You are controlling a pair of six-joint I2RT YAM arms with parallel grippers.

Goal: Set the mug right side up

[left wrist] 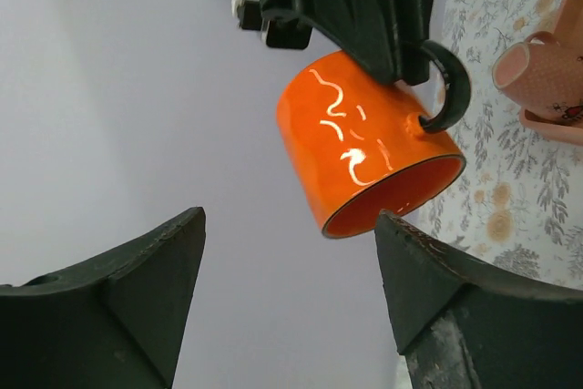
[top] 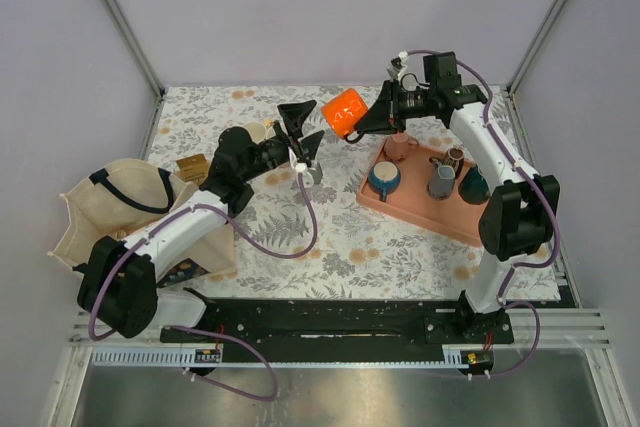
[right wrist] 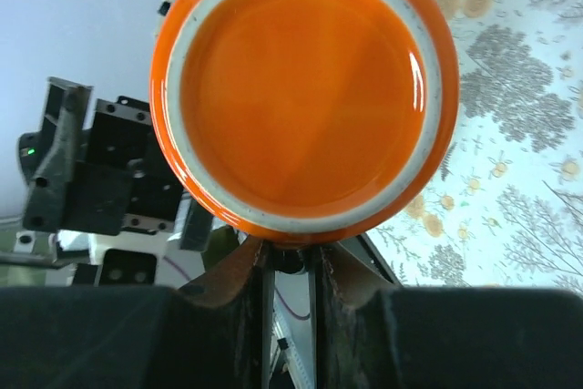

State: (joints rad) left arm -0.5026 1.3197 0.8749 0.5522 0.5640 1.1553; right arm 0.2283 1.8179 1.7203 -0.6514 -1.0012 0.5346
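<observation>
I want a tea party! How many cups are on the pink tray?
5: pink cup back left, blue cup front left, grey cup middle, striped cup behind it, teal cup right.

A lab test booth: blank walls (top: 330, 7), aluminium frame (top: 118, 17).

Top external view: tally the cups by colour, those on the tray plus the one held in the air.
Orange mug: 1
Pink cup: 1
Blue cup: 1
Grey cup: 1
Brown cup: 1
Dark teal cup: 1
Total: 6

right gripper (top: 360, 125) grips orange mug (top: 343, 112) over table (top: 340, 242) | left gripper (top: 305, 130) spread wide, just beside mug
</observation>
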